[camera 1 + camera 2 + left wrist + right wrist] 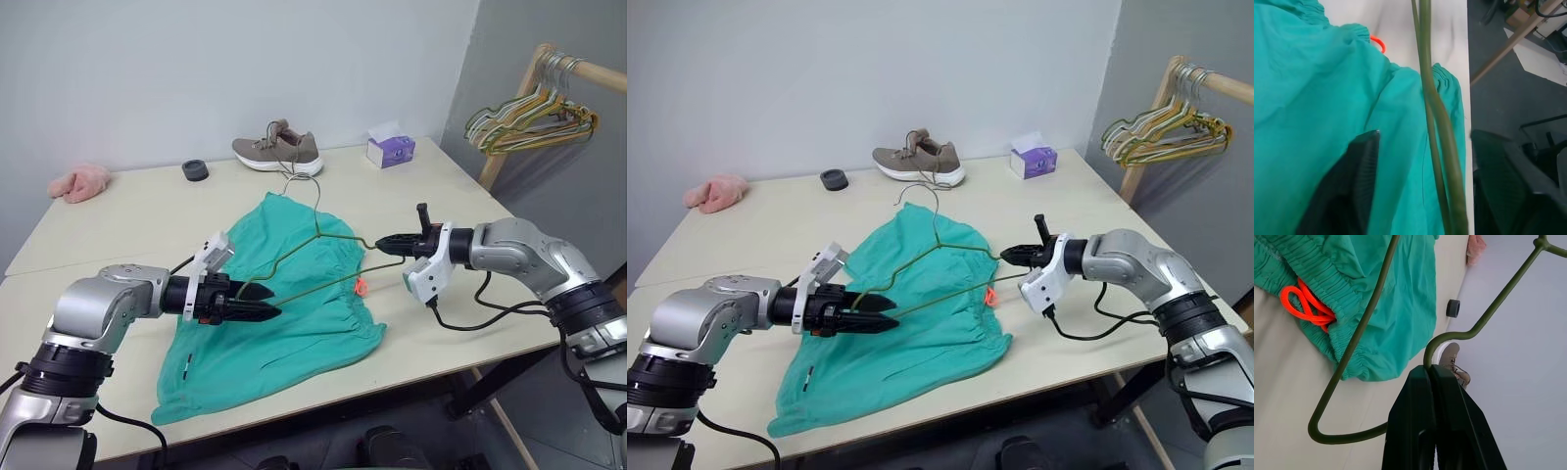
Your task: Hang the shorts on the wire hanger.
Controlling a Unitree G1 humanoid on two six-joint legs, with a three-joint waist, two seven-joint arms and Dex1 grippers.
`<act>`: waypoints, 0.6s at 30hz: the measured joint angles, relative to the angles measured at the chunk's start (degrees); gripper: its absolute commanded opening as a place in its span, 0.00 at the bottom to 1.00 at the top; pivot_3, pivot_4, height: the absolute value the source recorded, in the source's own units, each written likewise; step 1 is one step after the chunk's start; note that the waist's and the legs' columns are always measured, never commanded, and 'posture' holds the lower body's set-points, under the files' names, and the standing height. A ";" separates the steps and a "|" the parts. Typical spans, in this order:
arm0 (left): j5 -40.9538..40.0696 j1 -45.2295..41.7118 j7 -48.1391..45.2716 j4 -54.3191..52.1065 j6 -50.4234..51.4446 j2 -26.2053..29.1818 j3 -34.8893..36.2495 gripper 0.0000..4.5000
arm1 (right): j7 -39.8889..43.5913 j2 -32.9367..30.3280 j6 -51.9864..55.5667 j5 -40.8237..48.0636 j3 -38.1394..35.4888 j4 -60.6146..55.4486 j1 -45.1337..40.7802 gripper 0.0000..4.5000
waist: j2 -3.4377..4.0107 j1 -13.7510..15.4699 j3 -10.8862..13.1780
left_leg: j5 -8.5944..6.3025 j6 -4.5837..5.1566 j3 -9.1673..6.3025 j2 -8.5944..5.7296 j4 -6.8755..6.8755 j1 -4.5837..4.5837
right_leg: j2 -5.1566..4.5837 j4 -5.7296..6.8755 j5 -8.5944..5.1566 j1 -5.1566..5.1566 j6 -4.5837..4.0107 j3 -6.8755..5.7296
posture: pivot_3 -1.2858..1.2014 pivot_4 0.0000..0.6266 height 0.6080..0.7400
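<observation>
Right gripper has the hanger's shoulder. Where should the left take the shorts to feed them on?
Take the shorts at the gathered waistband by the orange loop, coming from the table's near edge. There the bunched hem gives bulk to pinch, under the wire hanger that the right gripper holds.

**Room around the workbench**

I see a pale beige table (118, 220) against a plain light grey wall (196, 69). At two o'clock a wooden rack (534, 83) leans, carrying a bunch of coloured hangers (529, 122). Dark floor (1513, 98) lies beyond the table's edge.
</observation>
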 measured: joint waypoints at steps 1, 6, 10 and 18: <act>0.43 0.17 -0.04 -0.14 -0.64 0.29 -0.48 0.38 | 0.22 0.14 0.05 0.24 0.00 0.00 0.00 0.00 | 0.00 0.00 0.00 | 0.00 0.00 0.00 0.00 0.00 0.00 | 0.00 0.00 0.00 0.00 0.00 0.00 | 0.43 0.00 1.00; 2.05 1.53 -0.18 -0.60 -2.83 0.81 -1.68 0.03 | 0.79 0.63 0.30 1.12 0.00 -0.07 0.01 0.00 | 0.00 0.00 0.00 | 0.00 0.00 0.00 0.00 0.00 0.00 | 0.00 0.00 0.00 0.00 0.00 0.00 | 0.43 0.00 1.00; 2.41 1.86 0.06 -0.63 -3.24 0.83 -1.78 0.01 | 2.13 0.84 1.68 2.44 -0.04 -1.03 0.31 0.00 | 0.00 0.00 0.00 | 0.00 0.00 -0.01 0.00 0.00 0.00 | 0.00 0.00 0.00 0.00 0.00 -0.02 | 0.43 0.00 1.00; 3.06 2.41 0.31 -0.79 -3.52 0.93 -1.78 0.00 | 8.54 0.98 7.38 11.22 -0.55 -6.68 4.29 0.23 | 0.01 0.04 0.00 | 0.00 0.00 -0.04 0.01 0.00 0.00 | -0.01 0.00 0.00 0.00 0.00 -0.02 | 0.44 0.00 1.00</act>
